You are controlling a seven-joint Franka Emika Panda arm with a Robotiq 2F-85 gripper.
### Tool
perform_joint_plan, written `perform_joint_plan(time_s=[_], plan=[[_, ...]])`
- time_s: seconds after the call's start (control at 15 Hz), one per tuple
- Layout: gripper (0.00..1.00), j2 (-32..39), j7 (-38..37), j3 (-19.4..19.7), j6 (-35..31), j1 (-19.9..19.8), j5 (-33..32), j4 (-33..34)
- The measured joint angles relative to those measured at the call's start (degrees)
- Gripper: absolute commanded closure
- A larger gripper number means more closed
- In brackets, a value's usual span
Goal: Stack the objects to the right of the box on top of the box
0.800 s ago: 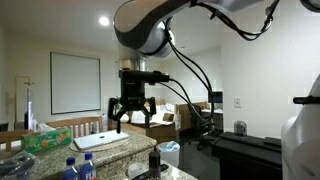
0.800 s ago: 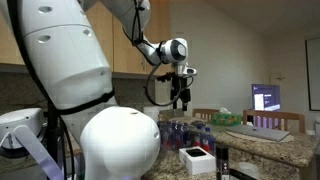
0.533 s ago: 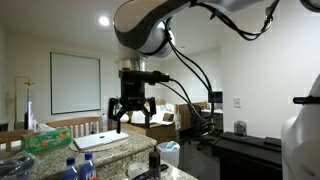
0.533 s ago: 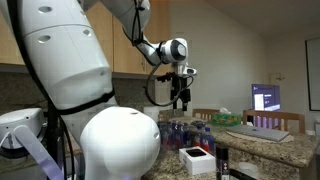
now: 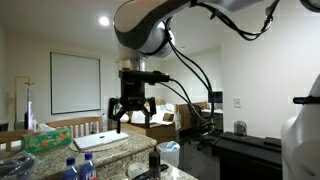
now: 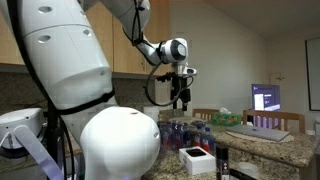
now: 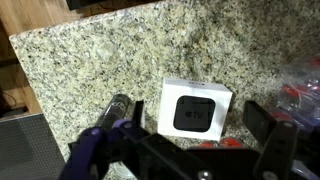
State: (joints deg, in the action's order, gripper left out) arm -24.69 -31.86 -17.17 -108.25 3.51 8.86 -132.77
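Gripper (image 5: 132, 122) hangs spread wide over white box (image 7: 196, 107), dark cylinder (image 7: 113, 108) beside it, water bottles (image 5: 80, 168) near.

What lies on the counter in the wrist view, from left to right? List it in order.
dark cylinder → white box with a black square on its top → red-and-clear items at the right edge, too blurred to name.
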Motion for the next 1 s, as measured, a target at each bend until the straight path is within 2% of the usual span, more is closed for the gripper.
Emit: perform_joint_plan(time_s=[0.47,1.0], plan=[[0.0,1.8,-0.8,1.2,-0.1,-0.7,-0.4,0.7],[0.0,8.2,-1.5,11.3,-2.2,-5.9,-0.3,5.3]])
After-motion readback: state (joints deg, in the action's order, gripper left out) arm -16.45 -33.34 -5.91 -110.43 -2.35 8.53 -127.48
